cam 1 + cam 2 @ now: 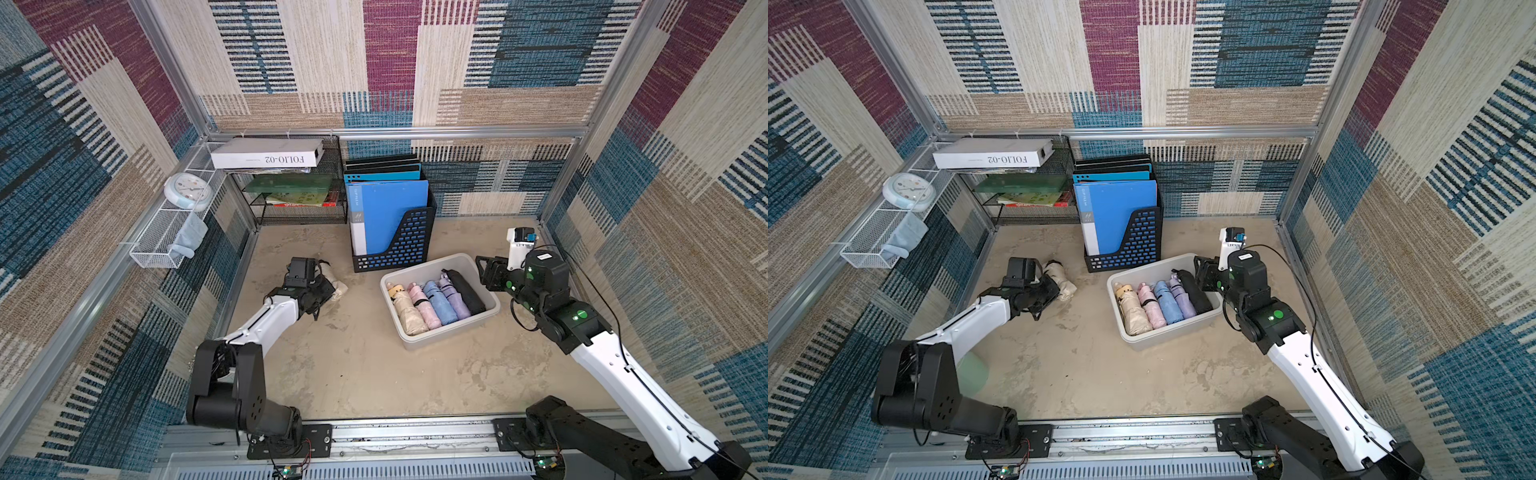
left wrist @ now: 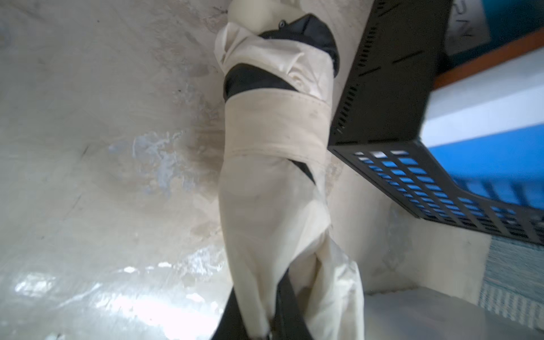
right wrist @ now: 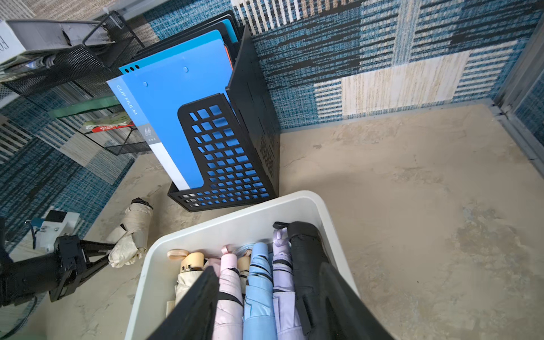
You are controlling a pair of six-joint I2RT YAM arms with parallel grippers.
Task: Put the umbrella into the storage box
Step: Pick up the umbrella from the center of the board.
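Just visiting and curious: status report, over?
Left gripper shut on cream umbrella, not yet in storage box. Right gripper open, empty, by the box. Black file holder close to the route.

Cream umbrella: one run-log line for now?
left gripper: shut on cream umbrella | right gripper: open, by storage box | inside: five folded umbrellas

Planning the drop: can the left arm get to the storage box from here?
Probably yes: the left gripper, shut on the umbrella, has bare table up to the box; the file holder stands aside. The right gripper hovers at one corner of the box.
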